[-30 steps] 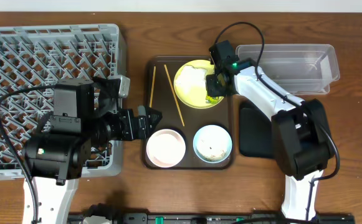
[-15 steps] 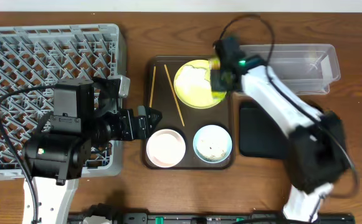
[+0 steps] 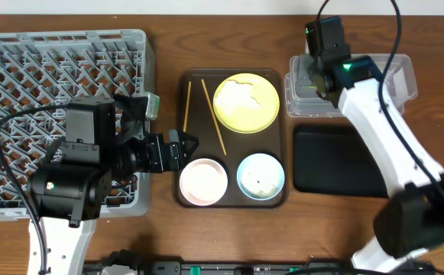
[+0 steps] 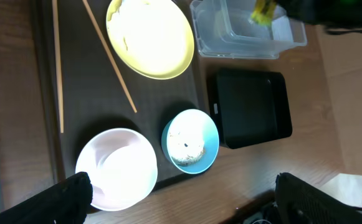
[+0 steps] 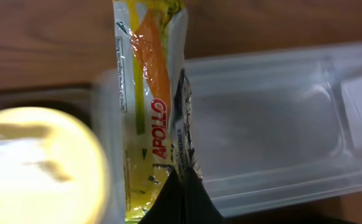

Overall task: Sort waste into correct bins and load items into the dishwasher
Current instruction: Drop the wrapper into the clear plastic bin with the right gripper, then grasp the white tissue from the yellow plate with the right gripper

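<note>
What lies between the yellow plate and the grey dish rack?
Two wooden chopsticks on the dark brown tray, between the yellow plate and the dish rack; the overhead view shows this clearly.

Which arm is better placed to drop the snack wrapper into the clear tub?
Right. The right gripper is shut on the wrapper above the clear tub; the left gripper is open, empty, by the brown tray.

Overhead: dark brown serving tray (image 3: pixel 202 137), rectangular, rounded corners, raised rim, at frame centre. Long axis runs 12–6 o'clock. It lies flat on the wooden table (image 3: pixel 443 137). The table is brown, grain running 9–3 o'clock. Pale strip (image 3: pixel 206 6) along the 12 o'clock edge; cannot tell what it is.
</note>
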Controlling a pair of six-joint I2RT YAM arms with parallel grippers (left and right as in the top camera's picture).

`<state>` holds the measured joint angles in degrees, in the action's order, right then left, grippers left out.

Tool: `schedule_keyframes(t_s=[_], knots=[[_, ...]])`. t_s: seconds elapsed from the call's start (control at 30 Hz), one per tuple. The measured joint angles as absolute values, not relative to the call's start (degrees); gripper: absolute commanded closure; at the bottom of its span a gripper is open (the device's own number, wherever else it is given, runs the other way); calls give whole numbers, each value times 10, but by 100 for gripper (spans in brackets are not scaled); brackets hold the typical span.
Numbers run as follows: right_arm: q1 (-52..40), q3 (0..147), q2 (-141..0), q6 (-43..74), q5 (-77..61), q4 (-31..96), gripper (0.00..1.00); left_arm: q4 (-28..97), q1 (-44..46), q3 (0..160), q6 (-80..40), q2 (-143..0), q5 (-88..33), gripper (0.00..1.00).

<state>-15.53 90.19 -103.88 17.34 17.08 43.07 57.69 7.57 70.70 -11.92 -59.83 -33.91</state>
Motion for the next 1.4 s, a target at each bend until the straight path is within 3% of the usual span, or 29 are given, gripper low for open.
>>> schedule_keyframes(t_s=[0.1, 0.17, 0.47, 0.53, 0.63, 0.87, 0.97, 1.07, 1.13, 1.17, 1.27, 1.33, 1.4], knots=[[-124, 896, -1074, 164, 162, 430, 46, 577, 76, 707, -119, -598, -339, 6], [-110, 894, -1080, 150, 135, 432, 32, 577, 76, 707, -119, -598, -339, 6], [-177, 897, -1027, 124, -8, 413, 45, 577, 76, 707, -119, -598, -339, 6], [-209, 902, -1021, 124, -24, 408, 39, 577, 76, 707, -119, -598, -339, 6], [-262, 904, -1028, 123, -22, 389, 21, 577, 76, 707, -119, -598, -339, 6], [-334, 905, -1137, 113, 69, 289, 19, 577, 76, 707, -119, -598, -339, 6], [-335, 905, -1196, 110, 89, 245, 6, 577, 76, 707, -119, -598, -339, 6], [-331, 905, -1243, 104, 100, 202, 4, 577, 76, 707, -119, -598, -339, 6], [-329, 905, -1263, 100, 104, 187, 20, 577, 76, 707, -119, -598, -339, 6], [-329, 905, -1271, 98, 105, 184, 35, 577, 76, 707, -119, -598, -339, 6], [-327, 904, -1286, 99, 104, 191, 61, 577, 76, 707, -118, -598, -339, 6], [-324, 907, -1286, 96, 103, 204, 86, 577, 76, 707, -118, -598, -339, 6], [-322, 910, -1286, 96, 100, 221, 99, 577, 76, 707, -118, -598, -339, 6]])
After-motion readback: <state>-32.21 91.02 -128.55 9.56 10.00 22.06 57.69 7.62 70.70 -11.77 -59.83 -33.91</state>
